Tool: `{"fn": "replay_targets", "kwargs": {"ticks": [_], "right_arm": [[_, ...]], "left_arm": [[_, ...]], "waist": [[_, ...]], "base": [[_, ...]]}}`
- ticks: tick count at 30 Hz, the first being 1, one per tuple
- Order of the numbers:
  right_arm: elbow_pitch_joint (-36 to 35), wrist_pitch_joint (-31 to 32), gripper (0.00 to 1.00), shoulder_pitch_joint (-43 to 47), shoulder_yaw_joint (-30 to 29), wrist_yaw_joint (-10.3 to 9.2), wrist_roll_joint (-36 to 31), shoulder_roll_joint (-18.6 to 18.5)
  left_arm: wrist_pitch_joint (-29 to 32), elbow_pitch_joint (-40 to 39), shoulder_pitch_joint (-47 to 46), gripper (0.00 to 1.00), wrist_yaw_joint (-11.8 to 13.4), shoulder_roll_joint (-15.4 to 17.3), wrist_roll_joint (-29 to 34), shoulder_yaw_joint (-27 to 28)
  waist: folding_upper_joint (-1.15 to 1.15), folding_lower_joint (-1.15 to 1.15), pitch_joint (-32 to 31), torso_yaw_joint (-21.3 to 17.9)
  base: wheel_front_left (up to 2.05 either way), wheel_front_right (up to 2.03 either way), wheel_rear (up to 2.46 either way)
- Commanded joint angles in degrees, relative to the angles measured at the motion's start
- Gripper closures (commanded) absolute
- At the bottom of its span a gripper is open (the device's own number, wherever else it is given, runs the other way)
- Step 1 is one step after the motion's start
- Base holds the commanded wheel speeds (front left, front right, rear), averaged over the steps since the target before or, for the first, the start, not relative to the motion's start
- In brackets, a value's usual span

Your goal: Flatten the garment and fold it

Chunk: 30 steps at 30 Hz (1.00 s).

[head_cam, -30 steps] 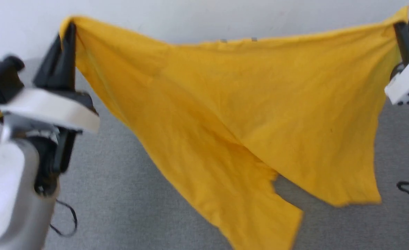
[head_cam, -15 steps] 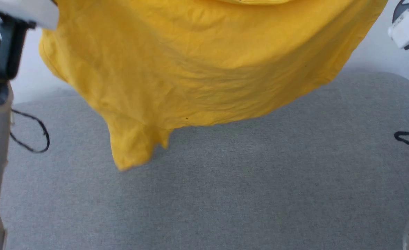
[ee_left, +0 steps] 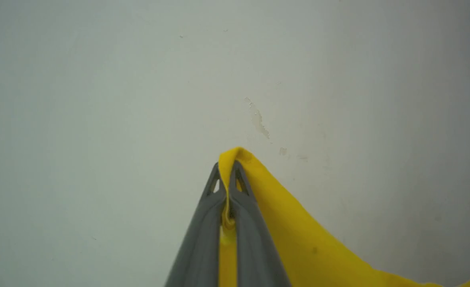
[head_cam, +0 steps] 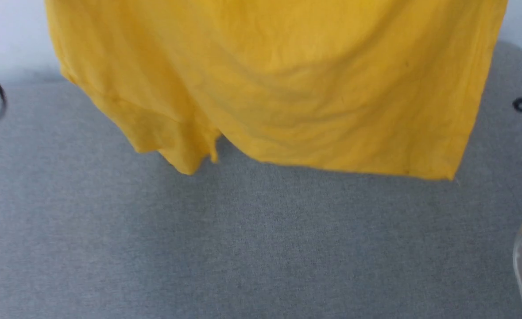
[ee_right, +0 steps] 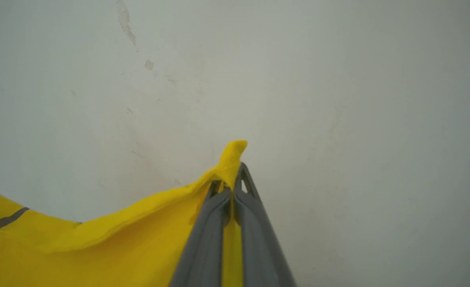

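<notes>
Before the pale wall (ee_left: 99, 99), left jaws and right jaws each clamp tight on the garment (head_cam: 287, 79).

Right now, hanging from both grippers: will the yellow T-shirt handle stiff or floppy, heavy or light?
Likely floppy: the T-shirt sags and wrinkles between its pinched corners. Probably light: small pinches in the left gripper and right gripper carry it. It may bunch on the grey surface unless laid taut.
</notes>
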Motion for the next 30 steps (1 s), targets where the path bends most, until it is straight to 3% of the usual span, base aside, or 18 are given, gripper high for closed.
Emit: {"fn": "replay_targets", "kwargs": {"ticks": [1, 7, 18, 24, 30], "right_arm": [[0.4, -0.4, 1.0, -0.9, -0.1, -0.04, -0.4, 0.3], [7.0, -5.7, 1.0, -10.6, -1.7, -0.04, -4.2, 1.3], [13.9, -12.6, 1.0, -20.5, -3.2, -0.04, -8.5, 1.3], [15.4, -14.8, 1.0, -20.4, -3.5, -0.04, -9.3, 0.0], [15.9, -15.9, 1.0, -17.1, -2.1, -0.04, -8.6, -1.7]], "left_arm": [[-0.2, 0.4, -1.3, 1.0, -0.3, 0.2, 0.5, 0.0], [-5.3, 6.8, -13.7, 1.0, -1.3, -1.3, 3.9, -0.8], [-18.2, 16.4, -27.0, 1.0, -4.3, -2.8, 6.3, -1.2], [-24.5, 18.9, -26.5, 1.0, -5.8, -2.9, 6.4, -1.8], [-27.9, 18.0, -19.6, 1.0, -6.6, -1.8, 4.5, -1.7]], "waist": [[0.0, -0.01, 8.2, -2.4], [0.0, -0.01, 17.6, -3.4], [0.0, -0.01, 26.1, -2.6], [0.0, -0.01, 28.4, -0.4], [0.0, -0.01, 27.8, 1.7]], "base": [[0.0, 0.0, 0.0], [0.0, 0.0, 0.0], [0.0, 0.0, 0.0], [0.0, 0.0, 0.0], [0.0, 0.0, 0.0]]}}
